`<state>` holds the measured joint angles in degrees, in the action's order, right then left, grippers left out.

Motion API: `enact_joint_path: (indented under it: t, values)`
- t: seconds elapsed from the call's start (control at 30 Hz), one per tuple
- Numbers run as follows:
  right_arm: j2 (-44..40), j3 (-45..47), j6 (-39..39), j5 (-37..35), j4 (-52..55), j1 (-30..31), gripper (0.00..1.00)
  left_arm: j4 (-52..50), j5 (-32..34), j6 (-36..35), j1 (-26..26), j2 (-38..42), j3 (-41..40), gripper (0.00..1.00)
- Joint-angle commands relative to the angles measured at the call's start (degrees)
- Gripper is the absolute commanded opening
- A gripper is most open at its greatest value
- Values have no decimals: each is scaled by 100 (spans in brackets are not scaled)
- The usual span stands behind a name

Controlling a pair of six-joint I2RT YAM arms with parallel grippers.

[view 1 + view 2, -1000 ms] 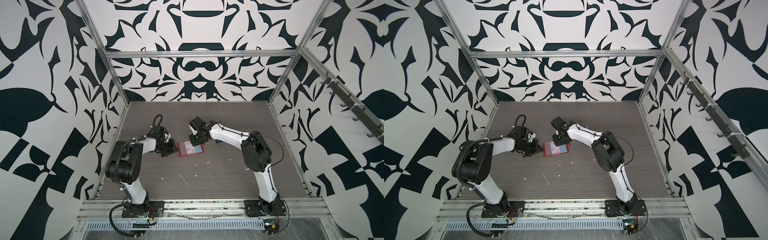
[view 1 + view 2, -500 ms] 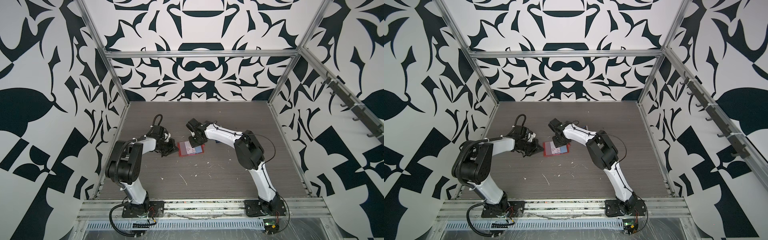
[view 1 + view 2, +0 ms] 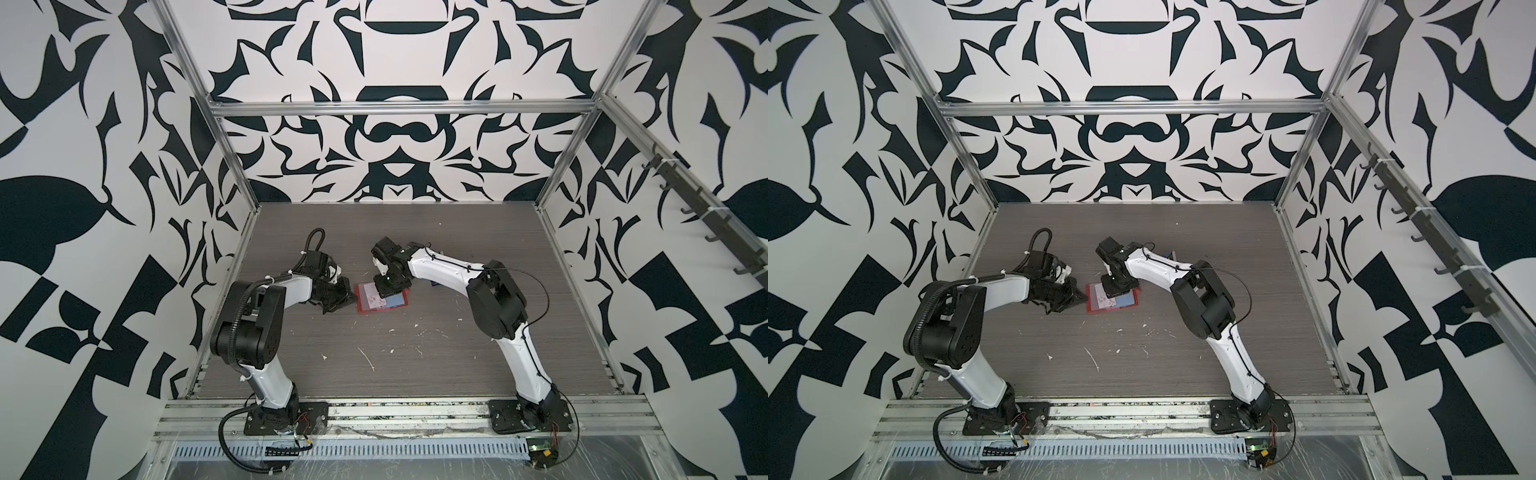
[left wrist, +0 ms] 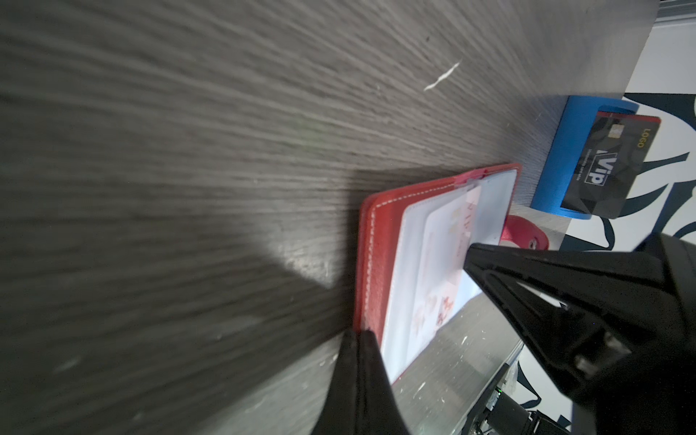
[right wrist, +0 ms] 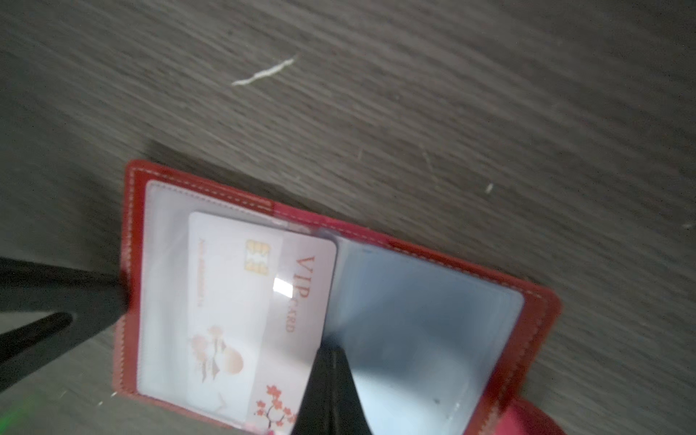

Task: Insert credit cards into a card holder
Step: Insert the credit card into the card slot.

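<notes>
Red card holder (image 5: 542, 312) is resting against your clenched left end effector (image 4: 361, 337) at 9 o'clock; your clenched right end effector (image 5: 331, 354) is risking slipping off the half-sleeved card (image 5: 233, 301)

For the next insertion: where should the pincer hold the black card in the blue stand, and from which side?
Probably the free long edge of the black card, opposite the blue stand, from above, pinching both faces; the stand covers its lower edge.
</notes>
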<state>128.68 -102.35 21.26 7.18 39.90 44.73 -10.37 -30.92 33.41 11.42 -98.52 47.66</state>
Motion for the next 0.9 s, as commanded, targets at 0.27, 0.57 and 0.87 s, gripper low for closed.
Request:
enact_joint_path:
  t: [0.27,0.57,0.87]
  values:
    - [-300,318,267,888,-695,27,0,-156,-57,-80,9,96,180,0]
    - [-1146,1159,368,110,-1133,-150,0,-318,-15,-193,9,103,278,0]
    - [-1253,1420,203,-303,-768,-388,11,-659,237,-358,1,224,496,12]
